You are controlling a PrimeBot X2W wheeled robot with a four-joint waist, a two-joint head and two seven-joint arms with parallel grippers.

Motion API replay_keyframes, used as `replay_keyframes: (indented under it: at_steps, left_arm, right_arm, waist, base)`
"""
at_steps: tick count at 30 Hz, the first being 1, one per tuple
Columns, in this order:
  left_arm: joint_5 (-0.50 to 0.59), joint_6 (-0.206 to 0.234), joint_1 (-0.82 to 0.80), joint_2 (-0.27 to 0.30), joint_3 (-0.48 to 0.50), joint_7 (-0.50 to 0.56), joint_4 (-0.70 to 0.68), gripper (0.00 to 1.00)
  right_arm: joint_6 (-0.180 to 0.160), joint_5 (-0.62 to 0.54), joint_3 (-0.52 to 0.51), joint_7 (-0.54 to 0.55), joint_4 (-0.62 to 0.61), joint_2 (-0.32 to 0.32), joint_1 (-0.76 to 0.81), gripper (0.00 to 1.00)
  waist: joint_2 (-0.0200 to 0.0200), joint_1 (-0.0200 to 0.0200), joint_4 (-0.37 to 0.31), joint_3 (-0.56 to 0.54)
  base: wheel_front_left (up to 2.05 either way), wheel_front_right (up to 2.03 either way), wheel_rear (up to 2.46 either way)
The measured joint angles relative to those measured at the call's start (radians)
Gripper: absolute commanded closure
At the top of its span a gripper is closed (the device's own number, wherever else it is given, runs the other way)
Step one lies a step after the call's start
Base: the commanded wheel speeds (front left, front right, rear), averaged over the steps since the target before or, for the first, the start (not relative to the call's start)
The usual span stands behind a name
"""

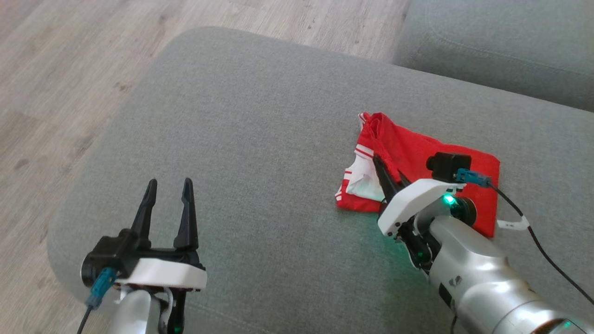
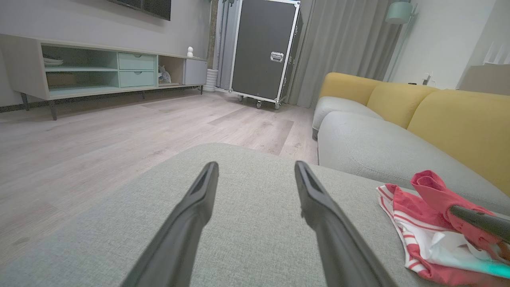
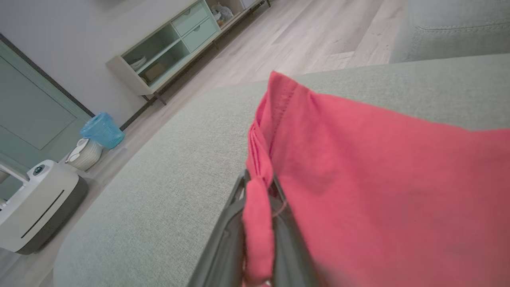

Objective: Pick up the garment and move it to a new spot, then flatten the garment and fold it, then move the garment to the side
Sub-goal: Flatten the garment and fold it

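- Grey cushion (image 1: pixel 278 116) is carrying the whole job; in the head view the garment (image 1: pixel 417 153) is lying toward 3 o'clock on it, well apart from the 9 o'clock edge.
- Garment is sitting as a compact red bundle, striped white lining showing at its 8 o'clock corner. Judgement: flattening and at least part of the fold are looking done; the edges are looking uneven, so the fold is probably being finished, and the move to the side is remaining.
- Right gripper (image 1: pixel 386 168) is clenching a red fold of the garment, fingers pointing toward 11 o'clock.
- Left gripper (image 1: pixel 169 182) is hovering released at 7 o'clock, jaws spread, grasping nothing, well apart from the garment.
- Head view is giving part of the bundle's outline on the cushion.
- Left wrist view is adding height: the pinched fold is standing raised above the rest of the pile, yellow sofa backs (image 2: pixel 458 115) behind it.
- Right wrist view is confirming the pinch: a narrow strip of cloth is running between the two fingers.
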Motion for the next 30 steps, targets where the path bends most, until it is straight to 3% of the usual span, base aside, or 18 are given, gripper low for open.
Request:
replay_keyframes:
  at_steps: [1,2,3,10,14,21,30]
  left_arm:
    - [0.000,0.000,0.000,0.000,-0.001,0.000,0.000,0.00]
    - [0.000,0.000,0.000,0.000,-0.001,0.000,0.000,0.00]
    - [0.000,0.000,-0.001,0.000,-0.002,0.000,0.000,0.00]
    - [0.000,0.000,-0.009,0.000,0.001,0.000,0.001,0.00]
    - [0.000,0.001,-0.011,0.000,0.008,0.000,-0.001,0.00]
    - [0.000,0.001,-0.011,-0.001,0.032,0.000,-0.023,0.00]
    - [0.000,0.005,-0.003,-0.001,0.059,0.000,-0.053,0.00]
  right_arm:
    - [0.000,0.007,0.006,-0.001,0.001,0.000,-0.005,1.00]
    - [0.000,0.007,0.006,-0.001,0.001,0.000,-0.005,0.41]
    - [0.000,0.016,0.010,-0.006,-0.002,0.000,-0.011,0.00]
    - [0.000,0.082,0.068,-0.007,-0.108,0.002,-0.020,0.00]
    - [0.000,0.052,0.018,-0.007,-0.106,0.002,-0.046,0.00]
    - [0.000,-0.287,-0.230,-0.007,-0.110,-0.005,-0.087,0.00]
    - [0.000,-0.680,-0.579,-0.009,-0.341,-0.044,0.119,0.00]
  waist:
    - [0.0000,0.0000,0.002,0.003]
    - [0.0000,0.0000,0.002,0.003]
    - [0.0000,0.0000,0.003,0.006]
    - [0.0000,0.0000,-0.022,0.011]
    - [0.0000,0.0000,-0.059,0.003]
    - [0.0000,0.0000,-0.154,-0.017]
    - [0.0000,0.0000,-0.291,-0.035]
  base:
    - [0.00,0.00,0.00]
    - [0.00,0.00,0.00]
    - [0.00,0.00,0.00]
    - [0.00,0.00,0.00]
    - [0.00,0.00,0.00]
    - [0.00,0.00,0.00]
    - [0.00,0.00,0.00]
